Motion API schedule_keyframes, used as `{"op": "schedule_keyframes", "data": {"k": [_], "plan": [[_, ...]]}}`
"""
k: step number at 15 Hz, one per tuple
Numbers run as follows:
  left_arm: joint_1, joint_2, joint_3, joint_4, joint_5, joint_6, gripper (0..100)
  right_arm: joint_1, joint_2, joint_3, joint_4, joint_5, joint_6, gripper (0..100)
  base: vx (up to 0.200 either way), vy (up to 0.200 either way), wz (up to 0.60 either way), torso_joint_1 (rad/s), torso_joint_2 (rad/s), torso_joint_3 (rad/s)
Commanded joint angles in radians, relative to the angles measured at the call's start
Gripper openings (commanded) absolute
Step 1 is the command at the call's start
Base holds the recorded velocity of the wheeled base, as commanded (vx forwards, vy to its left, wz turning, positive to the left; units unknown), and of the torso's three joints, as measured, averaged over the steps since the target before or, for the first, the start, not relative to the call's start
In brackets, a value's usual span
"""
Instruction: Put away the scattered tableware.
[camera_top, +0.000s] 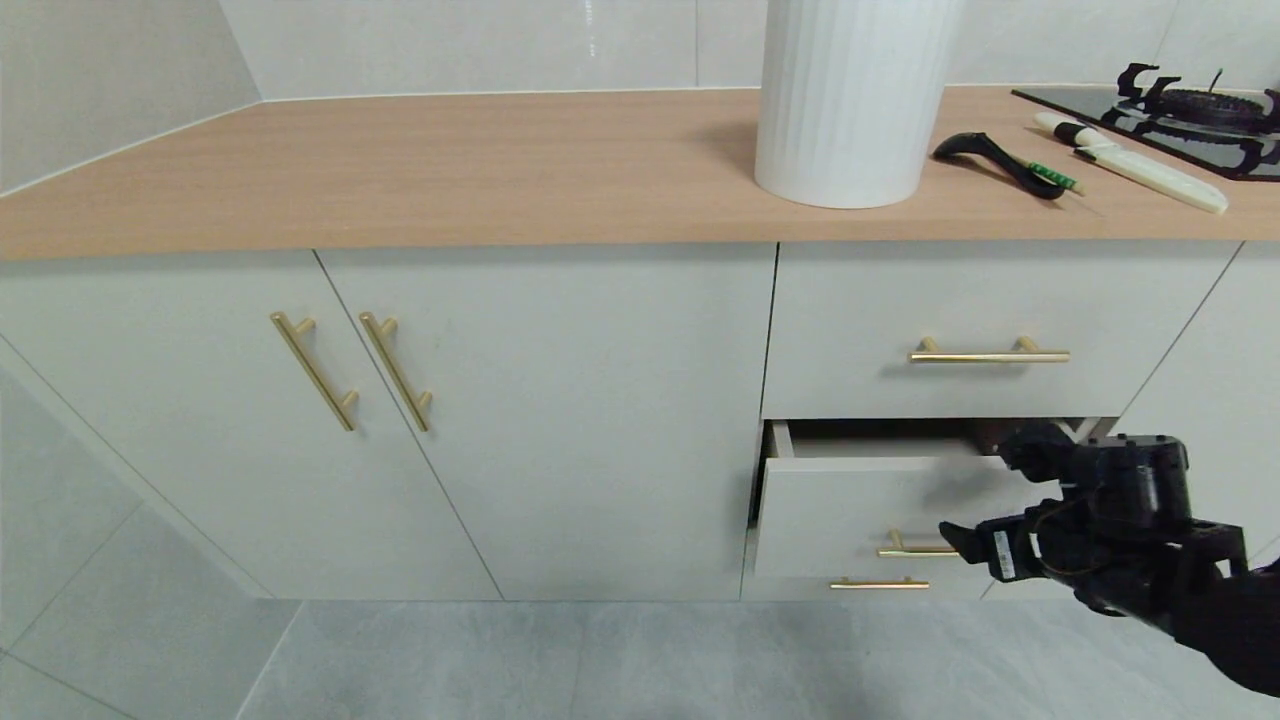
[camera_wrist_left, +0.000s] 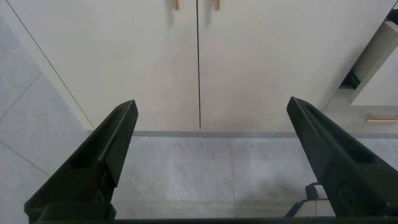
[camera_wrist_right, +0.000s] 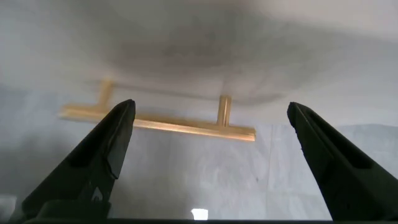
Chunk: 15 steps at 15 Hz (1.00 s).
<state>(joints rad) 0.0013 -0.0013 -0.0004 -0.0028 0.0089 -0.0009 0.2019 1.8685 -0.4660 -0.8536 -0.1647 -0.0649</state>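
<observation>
On the wooden counter (camera_top: 450, 170) at the right lie a black spoon (camera_top: 1000, 160), a small green-handled utensil (camera_top: 1052, 178) and a white knife (camera_top: 1140, 165). Below them the middle drawer (camera_top: 850, 510) is pulled partly out. My right gripper (camera_top: 990, 495) is open in front of that drawer's face, one finger near its top edge and the other by its gold handle (camera_top: 915, 548). In the right wrist view the gripper (camera_wrist_right: 211, 107) is open, with the gold handle (camera_wrist_right: 161, 124) just ahead and nothing held. My left gripper (camera_wrist_left: 211, 106) is open and empty, low over the floor facing the cabinet doors (camera_wrist_left: 199, 62).
A tall white ribbed container (camera_top: 850, 100) stands on the counter left of the utensils. A black gas hob (camera_top: 1190, 110) is at the far right. The top drawer (camera_top: 990, 330) is closed. Two cabinet doors (camera_top: 400, 420) with gold handles are on the left. Below is grey tile floor (camera_top: 500, 660).
</observation>
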Motion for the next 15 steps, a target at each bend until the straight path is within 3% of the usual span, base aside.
{"op": "schedule_keyframes", "data": {"k": [1, 6, 10, 15], "plan": [[0.0, 0.001, 0.0, 0.0, 0.0, 0.001, 100, 0.03, -0.318, -0.048, 0.228, 0.037, 0.0, 100, 0.0, 0.0, 0.0, 0.0, 0.0, 0.0], [0.0, 0.001, 0.0, 0.0, 0.0, -0.001, 100, 0.054, -0.336, -0.076, 0.235, 0.034, 0.033, 100, 0.0, 0.0, 0.0, 0.0, 0.0, 0.0], [0.0, 0.001, 0.0, 0.0, 0.0, 0.001, 100, 0.054, -0.195, -0.069, 0.105, 0.024, 0.065, 100, 0.0, 0.0, 0.0, 0.0, 0.0, 0.0], [0.0, 0.001, 0.0, 0.0, 0.0, -0.001, 100, 0.056, 0.006, -0.06, -0.15, -0.062, 0.091, 100, 0.0, 0.0, 0.0, 0.0, 0.0, 0.0]]}}
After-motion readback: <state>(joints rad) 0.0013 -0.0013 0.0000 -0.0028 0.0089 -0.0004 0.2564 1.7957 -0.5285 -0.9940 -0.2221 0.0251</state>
